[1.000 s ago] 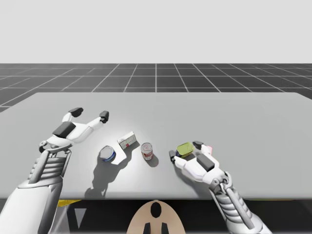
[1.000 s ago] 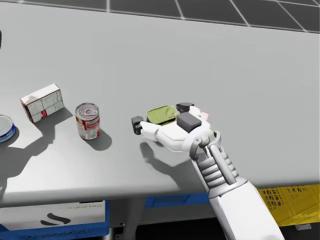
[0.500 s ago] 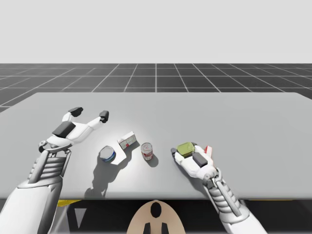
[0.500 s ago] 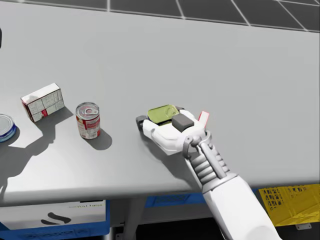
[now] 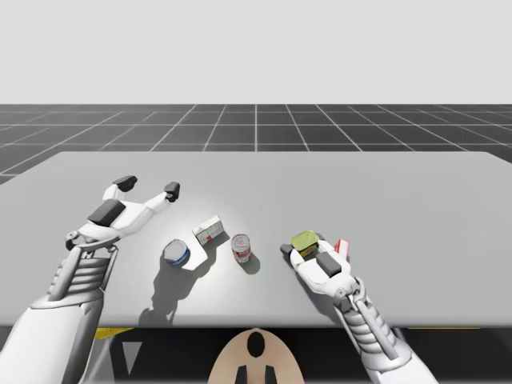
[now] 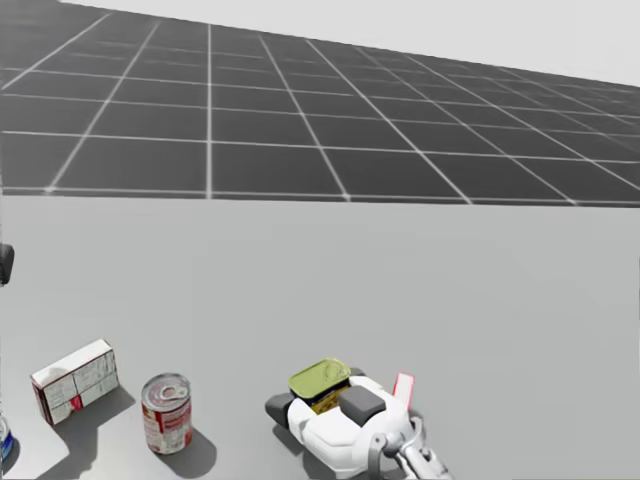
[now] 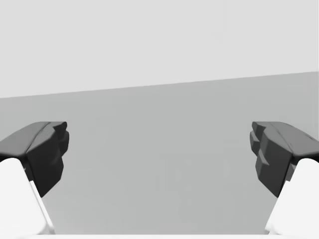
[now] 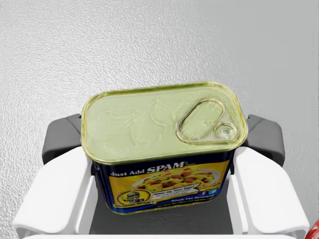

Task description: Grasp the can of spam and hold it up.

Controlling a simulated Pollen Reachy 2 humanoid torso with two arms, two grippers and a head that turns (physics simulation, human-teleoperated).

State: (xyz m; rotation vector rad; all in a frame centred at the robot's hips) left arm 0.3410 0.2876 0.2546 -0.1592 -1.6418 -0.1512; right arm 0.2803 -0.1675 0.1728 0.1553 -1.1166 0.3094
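The spam can [image 8: 159, 144] is a rectangular tin with a yellow-green pull-tab lid and a blue and yellow side. My right gripper [image 8: 162, 149] is shut on it, one dark pad pressing each short side. In the high view the spam can [image 5: 304, 239] sits in my right gripper [image 5: 304, 246] at the table's front right of centre. The head view has the spam can [image 6: 320, 378] upright in the right gripper [image 6: 318, 398]. I cannot tell whether it is off the table. My left gripper [image 5: 148, 186] hangs open over the left of the table, and nothing lies between its fingers [image 7: 47, 152].
A red-and-white round can [image 5: 242, 248] stands left of the spam can, with a small white box [image 5: 208, 230] and a blue round can [image 5: 177, 254] further left. A thin red piece [image 5: 342, 245] lies by my right hand. The grey table [image 5: 400, 200] stretches back and right.
My right gripper has slid forward around the spam can and shut on it. My head has turned upward. My left arm has stayed still.
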